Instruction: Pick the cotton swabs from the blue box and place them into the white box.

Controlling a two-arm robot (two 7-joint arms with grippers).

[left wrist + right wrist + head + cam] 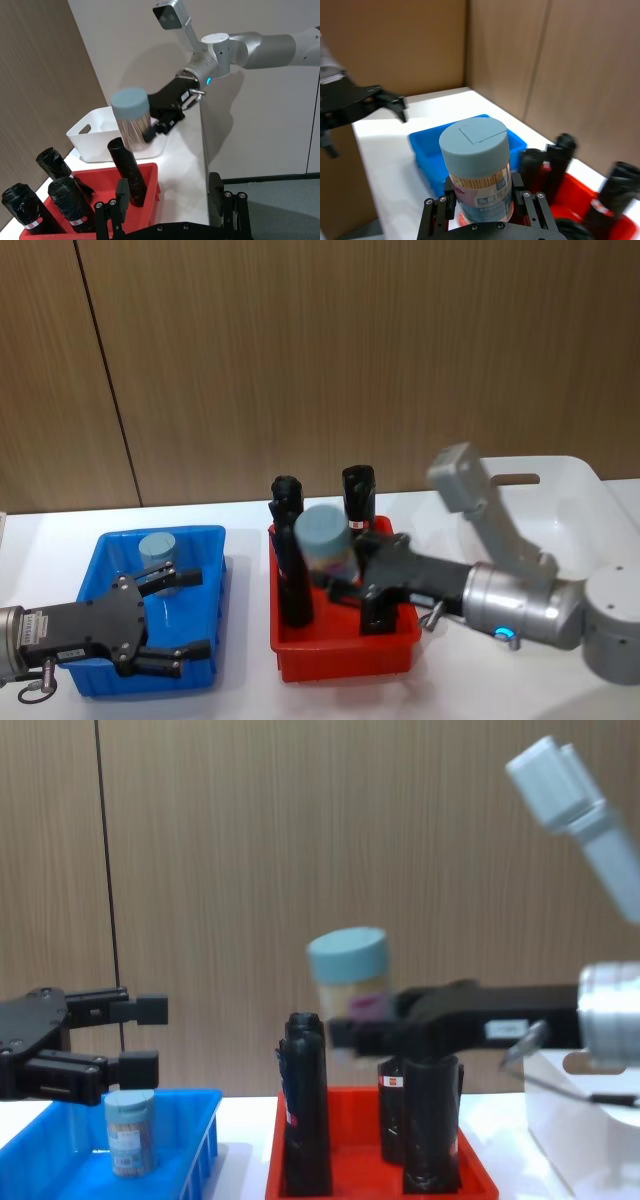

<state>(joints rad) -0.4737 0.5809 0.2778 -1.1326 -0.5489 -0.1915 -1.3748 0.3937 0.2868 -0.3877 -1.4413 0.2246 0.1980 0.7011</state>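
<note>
R end effector hangs over the middle of the red tray, fingers clamped on a swab jar. L end effector is left of the tray, over the blue box, fingers spread wide w/ nothing between them.

Counter is white, w/ the tray approx mid and one box on each side. White box stands right of the tray, close by, smooth walls, oval handle cutout near the rim. The tray is low-walled and holds the rolls. The blue box lies left of the tray, w/ a narrow strip of counter between them.

Several black rolls stand upright in the tray: a pair at its left side, others toward its right and back.

The held jar is upright above the tray, grey-blue lid up, sticks + colour label showing thru the clear wall. In chest view it sits well clear of the tray floor, approx at or above the rolls' tops. 2nd jar stands upright in the blue box, left of the tray, in the box's far half. It is under the L fingers and apart from them.
</note>
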